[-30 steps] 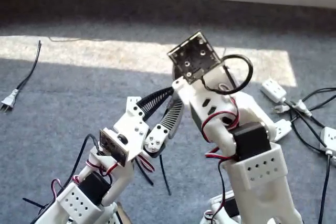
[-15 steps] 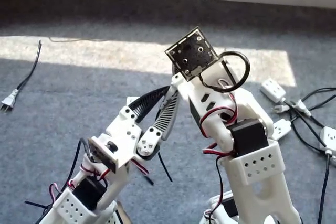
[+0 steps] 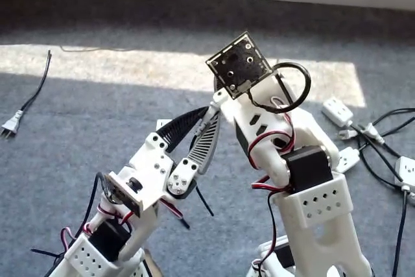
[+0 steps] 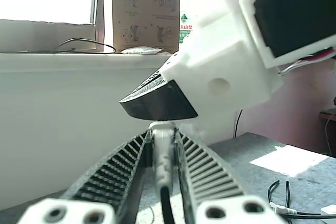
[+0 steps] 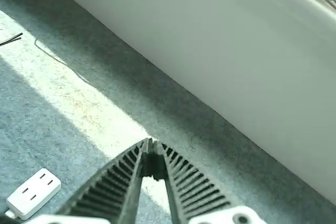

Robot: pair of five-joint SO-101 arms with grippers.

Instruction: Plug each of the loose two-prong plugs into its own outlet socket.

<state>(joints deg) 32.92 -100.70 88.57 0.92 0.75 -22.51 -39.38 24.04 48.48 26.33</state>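
The left gripper (image 4: 163,131) is clamped on a small white plug (image 4: 163,153), and the plug's black cord (image 4: 166,205) drops down between the fingers. It holds the plug up in the air, just under the white body of the right arm (image 4: 220,72) and well above the carpet (image 3: 78,160). The right gripper (image 5: 151,146) has its fingers pressed together and points at the carpet near the wall (image 5: 220,40). There is a dark sliver between the fingers, and I can't tell whether it is anything held.

To my eye the job is barely begun. The lifted plug is nowhere near a socket. The white outlet blocks (image 3: 337,110) lie on the carpet off to the right, among a tangle of cords (image 3: 379,154), except for one mostly hidden behind the left gripper. Whether any of those cords is already seated is too small for me to make out. A second plug (image 3: 8,128) lies loose on the carpet at the far left, well apart from every outlet, with its cord trailing away. So I'd say one plug is picked up, none is visibly plugged in, and at least these two are left to do.
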